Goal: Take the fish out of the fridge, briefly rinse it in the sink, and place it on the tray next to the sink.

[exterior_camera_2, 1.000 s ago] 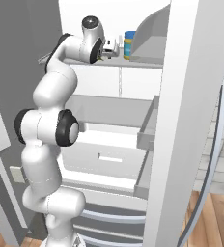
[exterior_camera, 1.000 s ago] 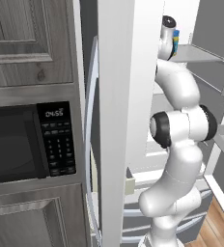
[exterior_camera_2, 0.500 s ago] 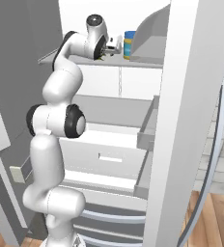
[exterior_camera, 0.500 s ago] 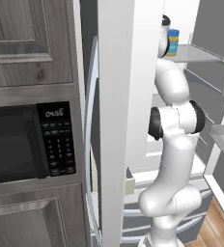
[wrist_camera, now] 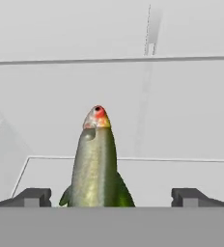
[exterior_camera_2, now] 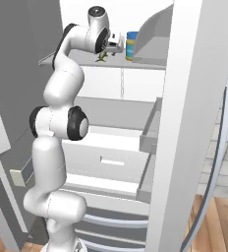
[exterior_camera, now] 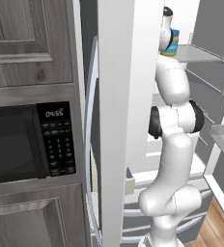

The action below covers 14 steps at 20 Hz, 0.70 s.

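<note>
The fish [wrist_camera: 94, 164], slender and olive-green with a red-orange head, lies on the white upper shelf [exterior_camera_2: 135, 63] of the fridge [exterior_camera_2: 194, 123]. It points away from my hand. My gripper [wrist_camera: 113, 198] is open, and the fish's tail end lies between the two fingertips [wrist_camera: 34, 197] without touching either. From the right base view the gripper [exterior_camera_2: 105, 53] hangs just over the small green fish [exterior_camera_2: 101, 58] at the shelf's left end. The sink and the tray are out of view.
A blue and yellow can [exterior_camera_2: 131, 45] stands on the same shelf just right of my hand, also seen as a can [exterior_camera: 174, 41] behind the arm. Drawers [exterior_camera_2: 111, 157] sit below. The open fridge door [exterior_camera: 116, 120] and a black microwave [exterior_camera: 27, 144] flank the left.
The arm has stretched upward and drawn closer to the shelf, bringing the hand up above the fish. The jaws have stayed open.
</note>
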### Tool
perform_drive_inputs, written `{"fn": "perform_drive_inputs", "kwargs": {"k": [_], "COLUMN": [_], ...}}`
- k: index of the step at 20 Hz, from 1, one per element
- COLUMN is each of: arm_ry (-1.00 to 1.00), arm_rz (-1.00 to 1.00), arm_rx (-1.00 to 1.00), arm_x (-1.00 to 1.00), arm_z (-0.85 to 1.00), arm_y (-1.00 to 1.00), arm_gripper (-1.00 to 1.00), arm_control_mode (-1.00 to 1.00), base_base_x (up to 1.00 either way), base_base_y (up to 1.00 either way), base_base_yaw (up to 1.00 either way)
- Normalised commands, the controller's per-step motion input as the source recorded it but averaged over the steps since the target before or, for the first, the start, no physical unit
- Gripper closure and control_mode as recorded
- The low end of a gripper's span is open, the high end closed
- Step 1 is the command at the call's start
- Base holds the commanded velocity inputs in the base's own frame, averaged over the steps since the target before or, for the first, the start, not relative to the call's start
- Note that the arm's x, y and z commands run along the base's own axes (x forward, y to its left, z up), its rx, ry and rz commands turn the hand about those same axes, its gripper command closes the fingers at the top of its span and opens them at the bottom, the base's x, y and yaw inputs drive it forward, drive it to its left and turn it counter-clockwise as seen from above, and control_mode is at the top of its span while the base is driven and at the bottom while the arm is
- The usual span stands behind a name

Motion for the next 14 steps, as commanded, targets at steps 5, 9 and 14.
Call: {"fn": "perform_drive_inputs", "kwargs": {"k": [5,9,14], "arm_ry": [-0.06,-0.03,-0.08], "arm_rz": [0.01,0.00,0.00], "arm_rx": [-0.01,0.00,0.00], "arm_x": [-0.52,-0.04,0.10], "arm_z": [-0.57,-0.58,-0.28], "arm_y": [0.00,0.00,0.03], "arm_gripper": [-1.00,-1.00,-1.00], "arm_control_mode": [-1.00,-1.00,-1.00], "base_base_x": [0.00,0.00,0.00], "base_base_y": [0.00,0.00,0.00], "base_base_yaw": [0.00,0.00,0.00]}}
